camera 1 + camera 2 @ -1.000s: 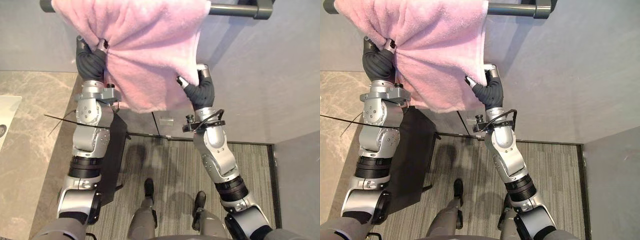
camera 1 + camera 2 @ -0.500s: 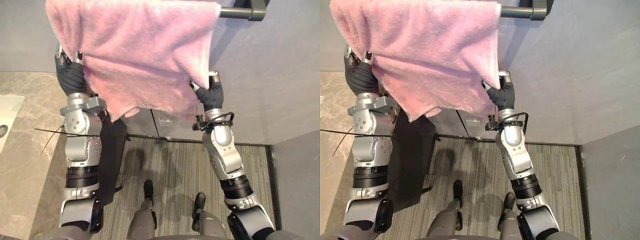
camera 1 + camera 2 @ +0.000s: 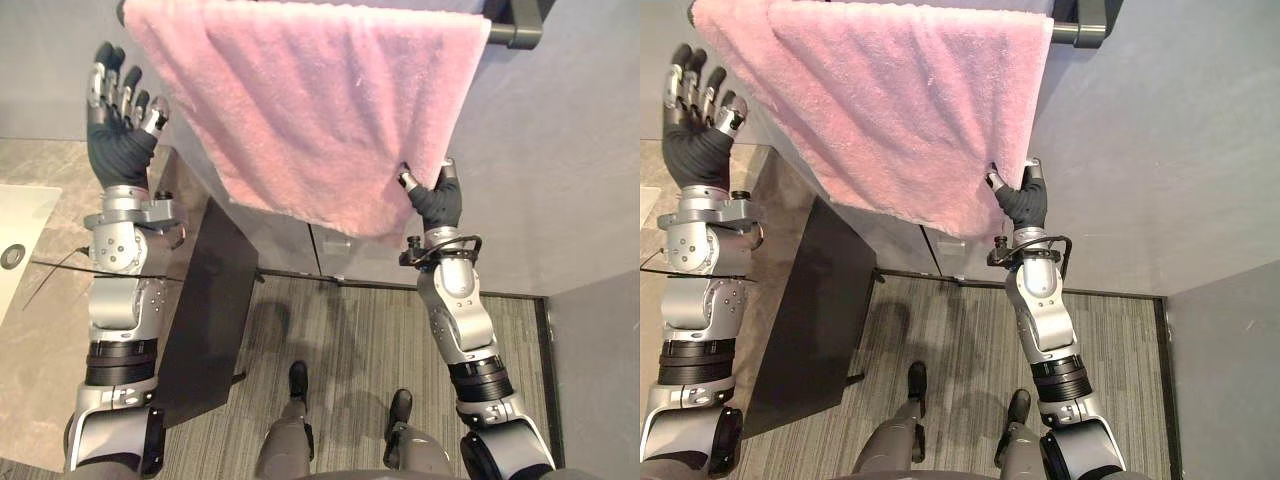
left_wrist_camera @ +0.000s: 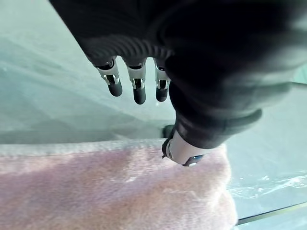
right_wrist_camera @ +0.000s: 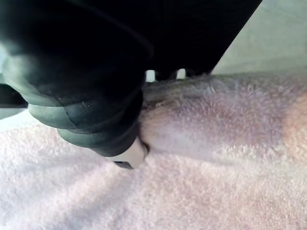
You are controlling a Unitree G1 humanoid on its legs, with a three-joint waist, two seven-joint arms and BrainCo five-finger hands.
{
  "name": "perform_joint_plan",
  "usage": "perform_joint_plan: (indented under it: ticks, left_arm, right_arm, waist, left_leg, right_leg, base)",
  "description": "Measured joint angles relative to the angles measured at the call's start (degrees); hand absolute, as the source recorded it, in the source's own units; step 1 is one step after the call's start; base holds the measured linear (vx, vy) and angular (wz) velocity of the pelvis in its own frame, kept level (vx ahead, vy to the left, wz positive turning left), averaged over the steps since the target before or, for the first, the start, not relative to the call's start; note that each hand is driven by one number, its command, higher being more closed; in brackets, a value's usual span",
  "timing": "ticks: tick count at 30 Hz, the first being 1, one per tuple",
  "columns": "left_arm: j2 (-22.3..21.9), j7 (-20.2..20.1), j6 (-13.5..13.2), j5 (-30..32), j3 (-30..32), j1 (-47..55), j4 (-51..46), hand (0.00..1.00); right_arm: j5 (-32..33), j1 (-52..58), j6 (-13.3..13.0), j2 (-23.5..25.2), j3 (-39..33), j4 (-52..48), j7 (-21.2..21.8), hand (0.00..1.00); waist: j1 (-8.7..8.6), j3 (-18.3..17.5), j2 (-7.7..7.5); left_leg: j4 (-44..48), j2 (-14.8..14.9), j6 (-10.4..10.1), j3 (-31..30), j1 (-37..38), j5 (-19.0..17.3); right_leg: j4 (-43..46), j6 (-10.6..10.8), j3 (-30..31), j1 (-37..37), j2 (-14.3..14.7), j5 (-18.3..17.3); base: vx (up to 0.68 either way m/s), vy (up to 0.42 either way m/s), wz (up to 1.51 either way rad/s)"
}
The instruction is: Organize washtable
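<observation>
A pink towel (image 3: 310, 110) hangs spread over a dark rail (image 3: 515, 35) on the grey wall. My left hand (image 3: 120, 110) is raised just left of the towel's left edge, open with straight fingers (image 4: 139, 91) and holding nothing; its thumb (image 4: 184, 151) lies near the towel's edge (image 4: 120, 187). My right hand (image 3: 432, 195) is at the towel's lower right corner, thumb and fingers pinched on the cloth. In the right wrist view the thumb (image 5: 127, 153) presses a fold of towel (image 5: 216, 120).
A marble counter (image 3: 40, 330) with a white basin (image 3: 20, 225) lies at the left. The dark front of the cabinet under the counter is beside my left arm. Striped floor (image 3: 350, 330) runs below, and a grey wall (image 3: 570, 180) closes the right.
My left hand has let go of the towel, opened and lifted away to the left. The towel now hangs flatter and wider along the rail. My right hand keeps its pinch on the corner.
</observation>
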Motion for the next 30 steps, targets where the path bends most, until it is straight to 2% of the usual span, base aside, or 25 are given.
perform_joint_plan:
  ticks: [6, 11, 14, 15, 17, 19, 21, 24, 26, 27, 29, 30]
  left_arm:
    - [-2.53, 0.04, 0.12, 0.7, 0.06, 1.35, 0.13, 0.0]
    - [-8.63, 0.05, 1.06, 4.08, 2.14, 8.44, 0.13, 0.0]
    - [-12.94, -0.7, 2.59, 9.28, 2.56, 17.48, 0.98, 0.0]
    - [-13.17, -0.95, 2.6, 9.65, 2.53, 18.04, 1.29, 0.0]
    - [-14.3, -2.47, 3.54, 12.4, 2.49, 21.88, 4.94, 0.0]
    - [-15.1, -3.36, 4.26, 14.11, 2.56, 24.52, 7.93, 0.0]
    - [-16.07, -4.56, 5.22, 18.42, 3.13, 28.4, 12.72, 0.0]
    - [-18.66, -6.03, 6.49, 21.1, 8.3, 33.73, 21.4, 0.0]
    - [-19.91, -6.51, 7.32, 21.8, 11.05, 38.56, 24.53, 0.0]
    - [-20.49, -7.93, 7.64, 21.81, 11.13, 43.11, 24.93, 0.0]
    - [-20.52, -12.07, 7.66, 21.72, 8.36, 50.39, 24.35, 0.0]
    - [-19.14, -16.91, 7.8, 20.07, 2.07, 57.37, 20.77, 0.0]
  right_arm:
    - [0.13, 0.65, -0.02, -0.16, 0.1, -0.02, 0.25, 0.0]
    - [0.67, 7.29, -0.17, 0.77, 0.33, 0.19, 2.21, 0.0]
    - [0.23, 14.91, 1.26, 0.47, 1.44, 6.85, 5.38, 0.0]
    - [0.12, 15.39, 1.46, 0.24, 1.49, 7.56, 5.57, 0.0]
    - [-0.37, 18.45, 2.81, -0.14, 1.76, 12.28, 7.58, 0.0]
    - [-0.56, 20.35, 3.01, -0.4, 1.84, 15.0, 8.9, 0.0]
    - [-1.27, 23.18, 3.09, -0.4, 1.84, 18.4, 10.49, 0.0]
    - [-3.58, 29.03, 3.57, -0.45, 2.66, 19.61, 12.96, 0.0]
    - [-5.8, 34.42, 4.93, -0.89, 3.57, 17.26, 14.64, 0.0]
    - [-7.18, 39.28, 5.51, -2.11, 4.63, 12.22, 16.31, 0.0]
    - [-6.54, 46.43, 5.61, -4.58, 6.11, 3.87, 20.25, 0.0]
    - [-3.55, 49.74, 5.56, -7.3, 7.97, -1.26, 24.18, 0.0]
  waist:
    - [-0.37, -0.04, 0.01]
    - [-0.32, -0.87, -0.14]
    - [-0.32, -2.02, -0.29]
    - [-0.3, -2.04, -0.31]
    - [-0.27, -2.62, -0.42]
    - [-0.24, -2.76, -0.59]
    - [-0.36, -3.85, -1.18]
    - [-0.4, -4.72, -1.95]
    - [-0.39, -5.68, -2.39]
    - [-0.47, -6.62, -2.51]
    - [-1.04, -6.64, -2.51]
    - [-1.96, -6.7, -2.48]
  left_leg:
    - [0.0, 0.03, 0.01, 0.42, 0.01, 0.0]
    - [0.01, 0.03, 0.01, 0.55, 1.1, -0.01]
    - [0.01, 0.04, -0.01, 0.5, 2.5, -0.06]
    - [0.01, 0.05, -0.01, 0.5, 2.66, -0.06]
    - [0.01, 0.2, -0.28, 0.26, 3.21, -0.31]
    - [0.0, 0.26, -0.38, 0.1, 3.97, -0.67]
    - [0.0, 0.22, -0.25, 0.31, 5.15, -1.11]
    - [0.0, 0.18, -0.34, 1.22, 7.8, -2.13]
    - [-0.01, 0.37, -0.4, 2.55, 9.08, -2.93]
    - [-0.06, 0.37, -0.06, 2.92, 9.27, -3.33]
    - [-0.07, 0.37, -0.27, 3.57, 11.08, -4.0]
    - [-0.07, 0.38, -0.4, 3.7, 12.78, -4.41]
  right_leg:
    - [-0.02, 0.02, 0.51, -0.28, 0.06, 0.07]
    - [-0.97, 0.03, 0.38, 1.34, 0.15, 0.08]
    - [-2.05, 0.04, 0.05, 3.47, 0.29, 0.08]
    - [-2.11, 0.04, 0.06, 3.65, 0.31, 0.08]
    - [-2.93, 0.19, 0.06, 4.6, 0.6, 0.34]
    - [-3.63, 0.29, 0.28, 5.5, 0.73, 0.72]
    - [-4.21, 0.44, 0.82, 6.6, 0.75, 0.96]
    - [-5.58, 0.63, 1.79, 9.19, 0.91, 1.26]
    - [-5.91, 0.73, 3.04, 9.79, 1.06, 1.27]
    - [-5.99, 0.66, 3.27, 9.85, 1.05, 0.88]
    - [-6.12, 0.82, 3.73, 11.35, 1.03, 0.59]
    - [-6.27, 1.03, 3.7, 12.89, 1.02, 0.11]
  base:
    - [0.01, 0.002, -0.02]
    - [0.05, 0.003, 0.01]
    - [0.04, 0.0, 0.04]
    - [0.01, 0.005, 0.04]
    - [0.0, 0.0, 0.0]
    - [-0.02, 0.009, -0.05]
    - [-0.02, 0.021, -0.11]
    - [0.01, 0.021, -0.17]
    - [0.02, 0.013, -0.26]
    - [0.05, 0.012, -0.18]
    - [0.06, 0.008, -0.12]
    - [0.02, 0.001, -0.04]
